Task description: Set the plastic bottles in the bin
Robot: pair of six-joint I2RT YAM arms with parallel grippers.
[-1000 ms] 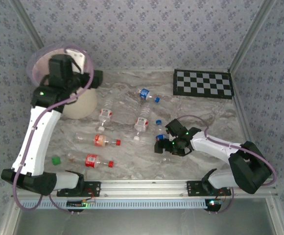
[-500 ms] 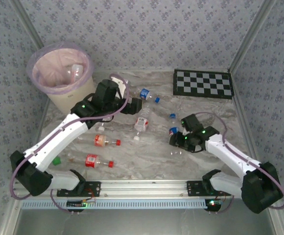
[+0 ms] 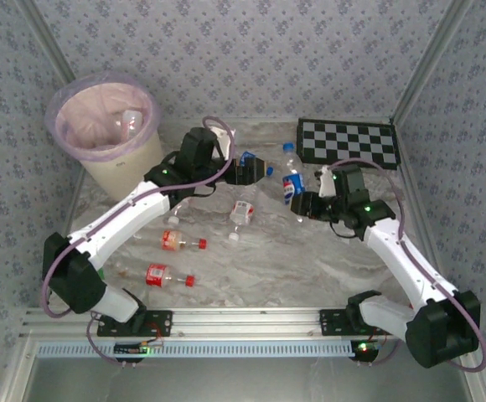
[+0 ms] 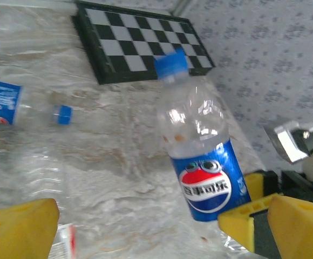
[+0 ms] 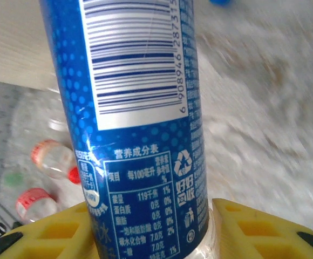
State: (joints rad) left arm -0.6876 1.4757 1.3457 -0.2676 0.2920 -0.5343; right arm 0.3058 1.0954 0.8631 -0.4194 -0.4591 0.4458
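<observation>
A clear bottle (image 3: 291,182) with blue cap and blue label is clamped near its base between the yellow fingers of the right gripper (image 3: 304,203), cap up and slightly tilted, just left of the checkerboard (image 3: 348,143). The left gripper (image 3: 257,172) is spread wide and empty, further left of the checkerboard, just beside the bottle.

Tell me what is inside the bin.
A pink bag lines the bin, and one clear bottle rests against its far right side. The bottom nearest the camera is covered by the bin's own wall, so more could lie there.
</observation>
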